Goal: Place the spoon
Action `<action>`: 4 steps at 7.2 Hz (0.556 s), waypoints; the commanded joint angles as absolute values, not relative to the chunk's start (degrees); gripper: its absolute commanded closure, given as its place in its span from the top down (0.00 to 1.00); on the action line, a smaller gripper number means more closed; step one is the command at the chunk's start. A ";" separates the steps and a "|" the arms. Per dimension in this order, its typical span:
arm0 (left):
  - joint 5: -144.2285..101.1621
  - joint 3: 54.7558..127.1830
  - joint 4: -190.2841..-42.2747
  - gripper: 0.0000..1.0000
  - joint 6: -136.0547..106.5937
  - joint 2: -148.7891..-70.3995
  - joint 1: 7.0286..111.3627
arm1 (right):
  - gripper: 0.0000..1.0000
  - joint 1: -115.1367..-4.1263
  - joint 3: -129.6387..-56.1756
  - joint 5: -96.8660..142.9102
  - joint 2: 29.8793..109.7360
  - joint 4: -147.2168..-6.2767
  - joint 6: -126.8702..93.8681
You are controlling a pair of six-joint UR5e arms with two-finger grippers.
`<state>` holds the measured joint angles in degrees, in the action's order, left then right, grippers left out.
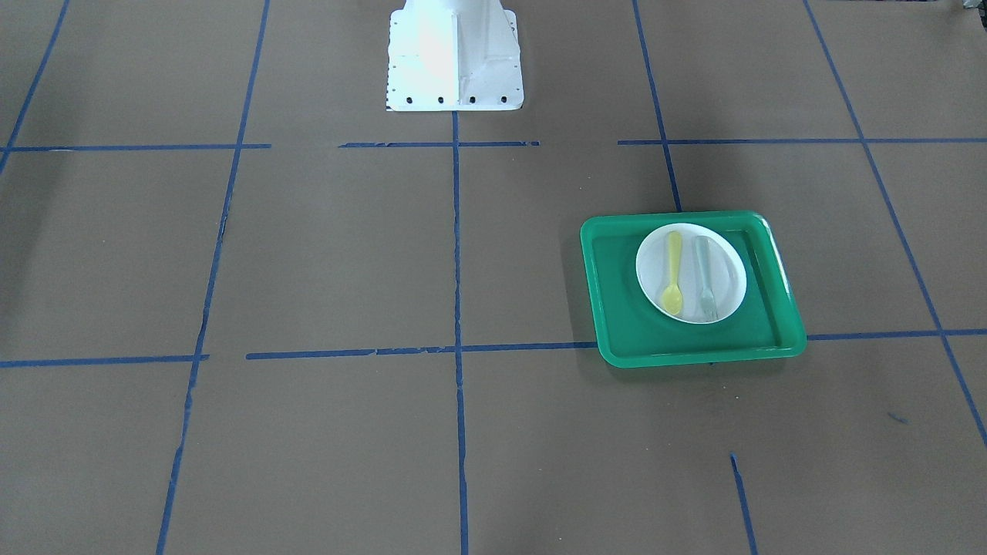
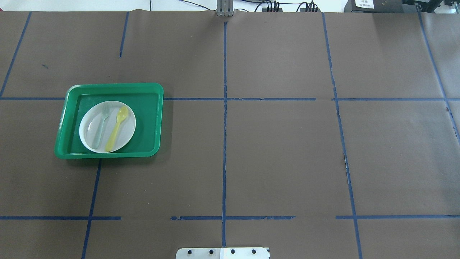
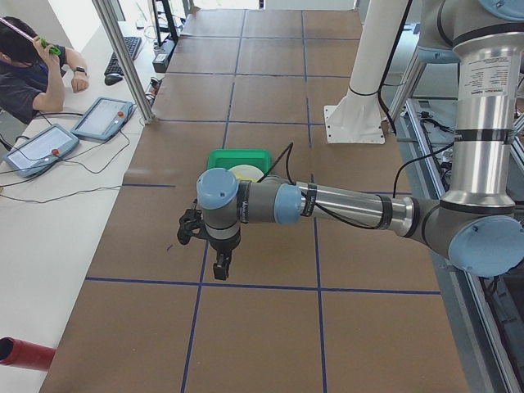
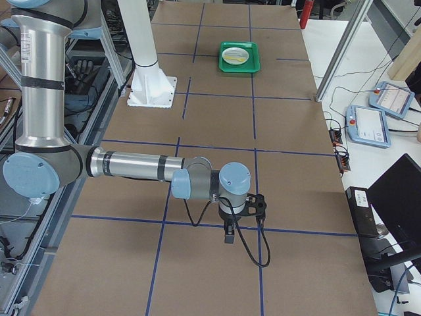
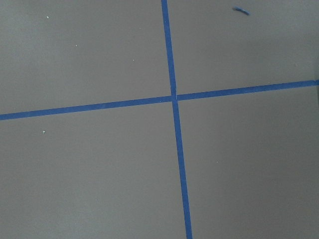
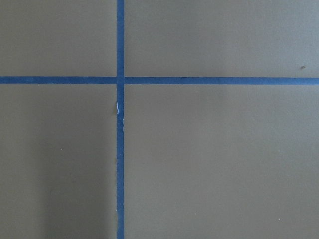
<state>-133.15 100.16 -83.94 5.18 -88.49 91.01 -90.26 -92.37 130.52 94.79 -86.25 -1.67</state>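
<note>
The yellow spoon [image 1: 673,274] lies on the white plate [image 1: 688,262], bowl toward the table's far side, beside a pale grey-green fork [image 1: 704,277]. The plate sits in a green tray [image 1: 617,308] on my left half of the table. In the overhead view the spoon [image 2: 116,128] lies right of the fork [image 2: 100,126]. My left gripper [image 3: 221,266] shows only in the exterior left view, hanging over bare table well short of the tray. My right gripper [image 4: 228,234] shows only in the exterior right view, far from the tray. I cannot tell whether either is open or shut.
The table is covered in brown paper with blue tape lines [image 2: 224,144]. The white robot base [image 1: 455,54] stands at the table's near-robot edge. Operator tablets [image 3: 102,119] lie beyond the far edge. Both wrist views show only paper and tape crossings.
</note>
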 commanded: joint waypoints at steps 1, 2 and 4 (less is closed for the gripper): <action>-133.15 100.72 -84.11 1.00 5.19 -88.50 91.05 | 1.00 -90.26 -92.37 130.52 94.75 -86.31 -1.67; -133.15 100.03 -84.02 1.00 5.10 -88.51 90.97 | 1.00 -90.26 -92.37 130.52 94.83 -86.22 -1.67; -134.55 101.07 -84.63 1.00 5.19 -89.03 90.01 | 1.00 -90.26 -92.37 130.52 94.83 -86.22 -1.67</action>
<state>-133.49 100.49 -84.25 5.16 -88.64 90.73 -90.26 -92.37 130.52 94.78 -86.27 -1.67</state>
